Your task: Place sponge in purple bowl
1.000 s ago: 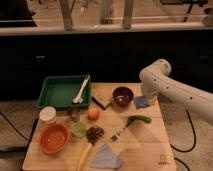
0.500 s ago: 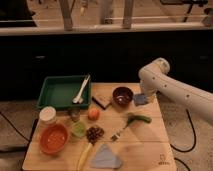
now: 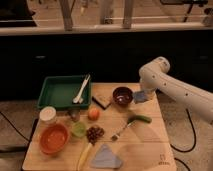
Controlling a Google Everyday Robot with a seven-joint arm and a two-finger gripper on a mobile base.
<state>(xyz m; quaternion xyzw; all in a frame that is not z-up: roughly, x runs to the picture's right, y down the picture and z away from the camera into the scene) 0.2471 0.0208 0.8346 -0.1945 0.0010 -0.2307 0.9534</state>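
1. One sponge [image 3: 140, 96]: blue-grey block at the right side of the table [image 3: 150, 145], just right of the bowl [image 3: 122, 95]. Likely light, soft and compressible; best pinched across its short sides.
2. Gripper [image 3: 142, 93]: at the arm's end, directly at the sponge; it grasps the sponge.
3. Bowl: dark purple, glossy, unoccupied, right of the tray [image 3: 62, 92].

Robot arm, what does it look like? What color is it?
The arm is creamy white, smooth and thick like a fat tube, with a big rounded joint on top. Its gripper sits right of the purple bowl, holding the sponge. Small dark dots show along its casing.
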